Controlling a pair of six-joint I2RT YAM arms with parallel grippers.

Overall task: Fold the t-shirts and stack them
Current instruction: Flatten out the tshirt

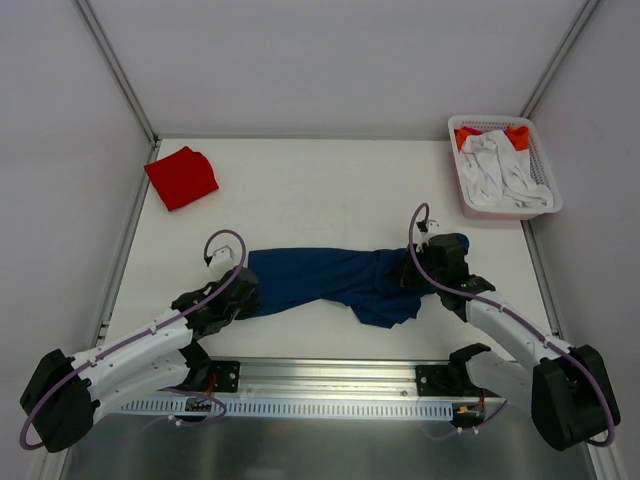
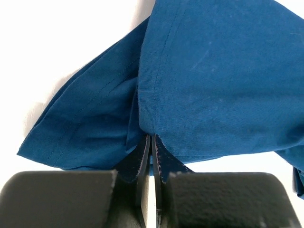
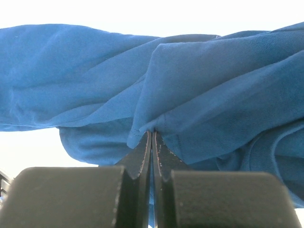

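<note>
Left hand (image 2: 151, 140) pinched on left end of navy t-shirt (image 1: 330, 278), right hand (image 3: 152, 135) clamped on its right end, shirt stretched across bench (image 1: 330, 180) between them, folded red t-shirt (image 1: 181, 177) at far left corner

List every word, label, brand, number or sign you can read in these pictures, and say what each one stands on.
No text can be read in any view.
navy t-shirt: only plain cloth shows, no print or tag.
red t-shirt: plain.
white basket: no label visible.
rail between the arm bases: fine detail too small to read.
</note>
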